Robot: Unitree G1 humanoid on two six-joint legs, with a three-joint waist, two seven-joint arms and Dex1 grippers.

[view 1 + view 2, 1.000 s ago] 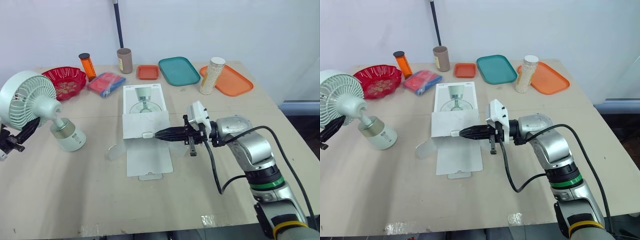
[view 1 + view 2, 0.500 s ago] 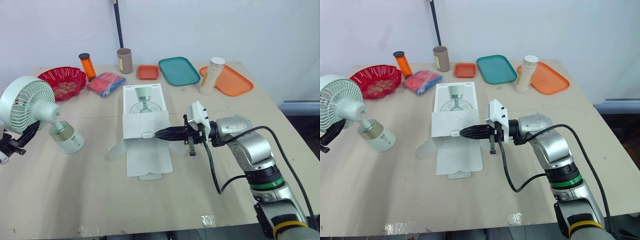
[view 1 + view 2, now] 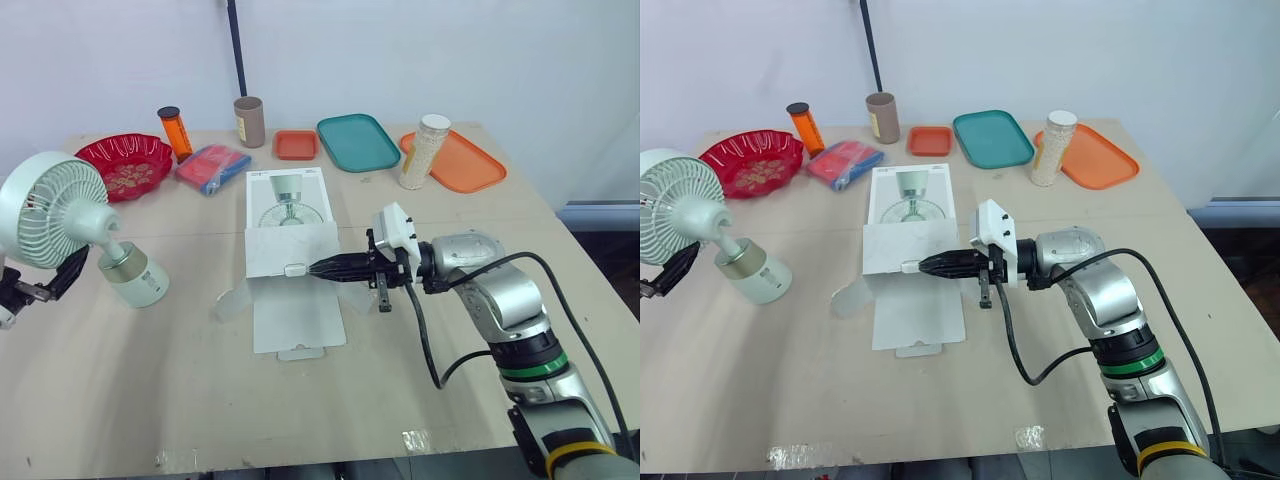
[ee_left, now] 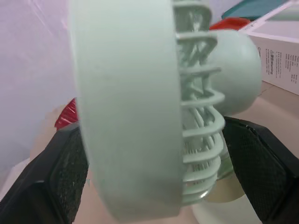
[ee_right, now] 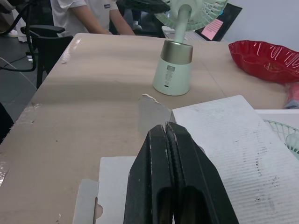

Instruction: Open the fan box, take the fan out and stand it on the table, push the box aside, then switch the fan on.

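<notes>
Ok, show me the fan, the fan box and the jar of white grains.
fan (image 3: 45,205): left eye view, on its head's grille.
fan box (image 3: 287,202): left eye view, on its printed top face.
jar of white grains (image 3: 422,158): left eye view, on its side.

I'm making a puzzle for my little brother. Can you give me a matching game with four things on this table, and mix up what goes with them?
Things:
1. fan
2. fan box
3. bowl
4. right gripper

Descriptions:
A. red, at the far left of the table
B. shut, tips at the box's flap
C. pale green, standing on its base
D. white, flaps open, lying in the middle of the table

Pairs: 1-C, 2-D, 3-A, 4-B
</notes>
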